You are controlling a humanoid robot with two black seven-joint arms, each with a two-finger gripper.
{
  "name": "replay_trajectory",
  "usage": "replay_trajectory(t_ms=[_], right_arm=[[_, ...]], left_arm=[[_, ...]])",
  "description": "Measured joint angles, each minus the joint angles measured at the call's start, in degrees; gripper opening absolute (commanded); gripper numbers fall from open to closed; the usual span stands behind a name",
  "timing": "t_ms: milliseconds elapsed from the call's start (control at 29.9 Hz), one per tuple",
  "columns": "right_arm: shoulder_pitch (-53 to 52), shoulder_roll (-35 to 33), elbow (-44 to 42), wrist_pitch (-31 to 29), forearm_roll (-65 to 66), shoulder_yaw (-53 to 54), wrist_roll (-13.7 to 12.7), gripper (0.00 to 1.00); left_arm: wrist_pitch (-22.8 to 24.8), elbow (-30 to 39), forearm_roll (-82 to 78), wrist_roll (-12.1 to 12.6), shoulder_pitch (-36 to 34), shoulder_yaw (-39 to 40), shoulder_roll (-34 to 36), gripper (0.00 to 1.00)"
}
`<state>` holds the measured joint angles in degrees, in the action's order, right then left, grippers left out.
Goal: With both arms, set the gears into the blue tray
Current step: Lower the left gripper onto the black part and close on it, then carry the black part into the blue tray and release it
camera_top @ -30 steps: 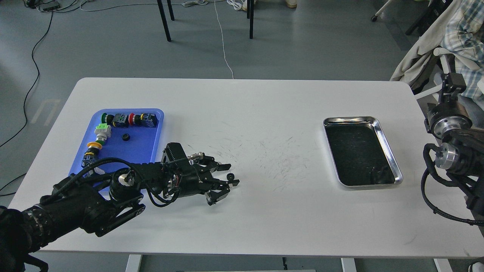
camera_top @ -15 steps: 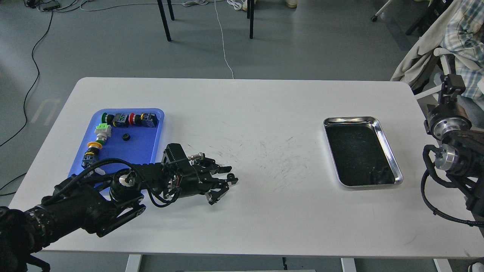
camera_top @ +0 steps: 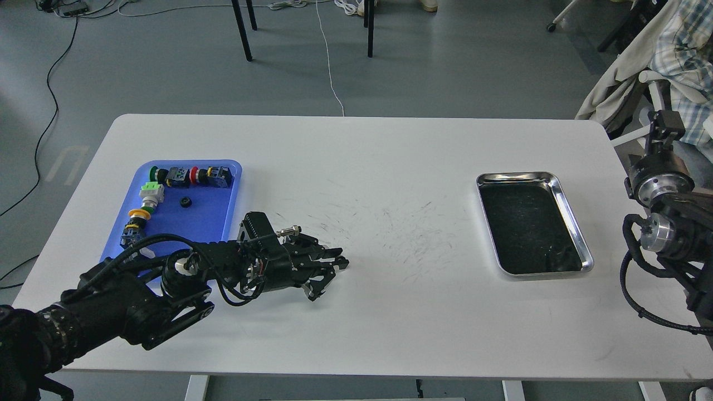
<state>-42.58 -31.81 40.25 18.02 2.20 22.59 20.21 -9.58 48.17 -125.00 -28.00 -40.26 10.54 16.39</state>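
Left gripper pinches a gear.

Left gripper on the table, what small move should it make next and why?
Probably lift a little off the table, then swing toward the blue tray. The left gripper has its fingers drawn together at the spot of a small dark gear, though I cannot confirm the grip. One gear already lies in that tray beside the switches.

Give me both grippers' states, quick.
Left gripper: fingers closed on a gear.
Right gripper: cannot tell, seen end-on at the edge.
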Motion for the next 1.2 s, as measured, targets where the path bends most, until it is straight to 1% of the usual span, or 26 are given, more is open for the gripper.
replay_trajectory(t_ms=[33,67,501,635,736,936,1204], right_arm=[[0.02,0.0,0.0,0.0,0.0,0.0,0.0,0.95],[0.03,0.0,-0.02,0.0,0.0,-0.01,0.0,0.95],[0.47,0.05,-0.1,-0.07,0.0,-0.01,0.17,0.95],[0.65,0.06,-0.11,-0.08,0.0,-0.01,0.22,0.95],[0.78,0.09,-0.09,-0.09,0.0,-0.01,0.28,0.95],[0.83,0.22,-0.09,-0.09,0.0,0.06,0.33,0.95],[0.83,0.35,-0.04,-0.28,0.15,0.01,0.41,0.95]], left_arm=[[0.0,0.0,0.0,0.0,0.0,-0.02,0.02,0.1],[0.0,0.0,0.0,0.0,0.0,-0.02,0.03,0.1],[0.0,0.8,0.0,0.0,-0.73,0.08,1.18,0.09],[0.0,0.93,0.0,0.0,-1.73,0.1,3.02,0.09],[0.0,0.97,0.0,-0.02,-2.87,0.14,4.97,0.09],[-0.18,0.98,0.0,-0.02,-5.69,0.31,11.39,0.09],[-4.2,0.22,0.0,-0.02,-5.48,0.15,20.83,0.09]])
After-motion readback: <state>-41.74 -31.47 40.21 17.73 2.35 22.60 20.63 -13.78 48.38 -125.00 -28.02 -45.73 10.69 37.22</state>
